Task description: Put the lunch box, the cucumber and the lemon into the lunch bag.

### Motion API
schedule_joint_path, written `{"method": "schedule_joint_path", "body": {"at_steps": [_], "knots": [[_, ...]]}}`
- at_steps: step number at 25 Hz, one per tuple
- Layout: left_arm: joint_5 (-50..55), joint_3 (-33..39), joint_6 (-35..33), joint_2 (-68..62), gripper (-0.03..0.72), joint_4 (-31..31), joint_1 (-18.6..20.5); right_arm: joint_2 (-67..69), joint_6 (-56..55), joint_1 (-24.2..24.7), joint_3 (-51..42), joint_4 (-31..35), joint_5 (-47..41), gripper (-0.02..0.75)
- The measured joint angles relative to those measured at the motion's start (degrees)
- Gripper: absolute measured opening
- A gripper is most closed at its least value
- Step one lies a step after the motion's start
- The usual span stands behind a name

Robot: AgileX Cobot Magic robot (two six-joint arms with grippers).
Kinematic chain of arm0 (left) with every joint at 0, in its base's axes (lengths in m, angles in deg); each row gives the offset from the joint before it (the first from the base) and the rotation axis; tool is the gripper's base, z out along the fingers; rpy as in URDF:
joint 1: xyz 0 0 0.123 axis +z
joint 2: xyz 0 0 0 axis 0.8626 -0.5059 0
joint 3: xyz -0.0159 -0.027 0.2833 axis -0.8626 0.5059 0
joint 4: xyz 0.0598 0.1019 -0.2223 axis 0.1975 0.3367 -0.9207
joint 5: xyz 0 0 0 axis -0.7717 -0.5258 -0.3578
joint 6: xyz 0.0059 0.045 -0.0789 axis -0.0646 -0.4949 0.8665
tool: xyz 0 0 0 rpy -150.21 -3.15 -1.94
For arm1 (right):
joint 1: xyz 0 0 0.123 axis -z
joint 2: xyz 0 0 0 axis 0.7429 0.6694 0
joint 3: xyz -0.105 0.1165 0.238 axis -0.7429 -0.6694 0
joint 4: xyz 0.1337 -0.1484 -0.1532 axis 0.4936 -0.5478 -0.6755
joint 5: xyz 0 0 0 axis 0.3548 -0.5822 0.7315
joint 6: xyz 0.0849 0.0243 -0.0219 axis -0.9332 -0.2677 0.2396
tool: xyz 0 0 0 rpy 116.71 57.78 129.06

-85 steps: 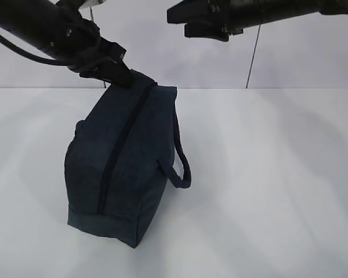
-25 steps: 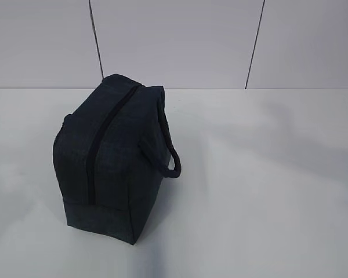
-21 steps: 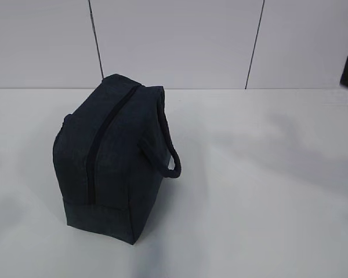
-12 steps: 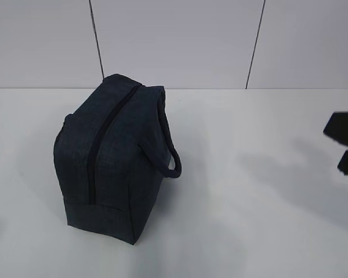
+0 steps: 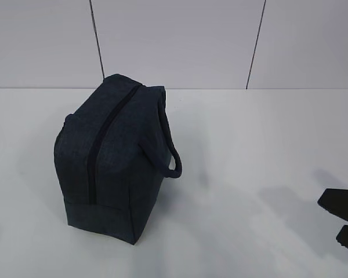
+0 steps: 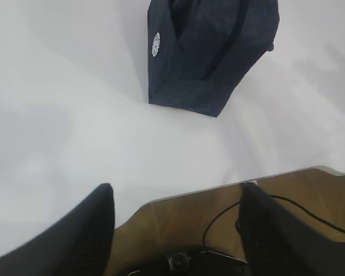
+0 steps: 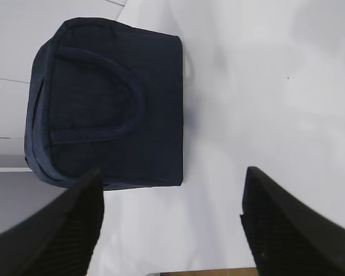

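Note:
The dark navy lunch bag [image 5: 113, 159] stands on the white table, left of centre, its top zipper [image 5: 101, 145] closed and a loop handle [image 5: 173, 155] hanging on its right side. My right gripper [image 5: 330, 219] is open and empty at the right edge, low and far from the bag. The right wrist view shows the bag [image 7: 106, 103] beyond my open right gripper [image 7: 172, 172]. The left wrist view shows the bag [image 6: 210, 52] far from my open, empty left gripper [image 6: 176, 190]. The lunch box, cucumber and lemon are out of view.
The white table [image 5: 249, 150] stretches to the right of the bag. A grey panelled wall [image 5: 174, 40] stands behind. In the left wrist view the table's near edge [image 6: 287, 172] shows, with a brown floor and a black cable [image 6: 218, 215] below it.
Both arms have left the bag's top. The bag has settled upright. The right gripper has come down along the right edge; the left arm is gone from the exterior view.

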Motion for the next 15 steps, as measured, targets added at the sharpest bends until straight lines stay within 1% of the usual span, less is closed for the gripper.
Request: {"method": "schedule_joint_path", "body": {"at_steps": [7, 11, 13, 15], "knots": [[0.00, 5.84, 0.11, -0.01, 0.461, 3.93, 0.00, 0.00, -0.93, 0.00, -0.12, 0.00, -1.86, 0.581], [0.00, 6.97, 0.21, -0.01, 0.460, 6.76, 0.00, 0.00, -0.92, 0.00, -0.12, 0.00, -2.40, 0.581], [-0.65, 7.11, 0.21, -0.01, 0.459, 6.76, 0.00, 0.00, -0.92, 0.00, -0.12, 0.00, -2.50, 0.581], [-2.89, 7.11, -1.39, -0.01, 0.459, 7.02, 0.00, 0.00, -0.92, 0.00, -0.12, 0.00, -2.50, 0.581]]}}
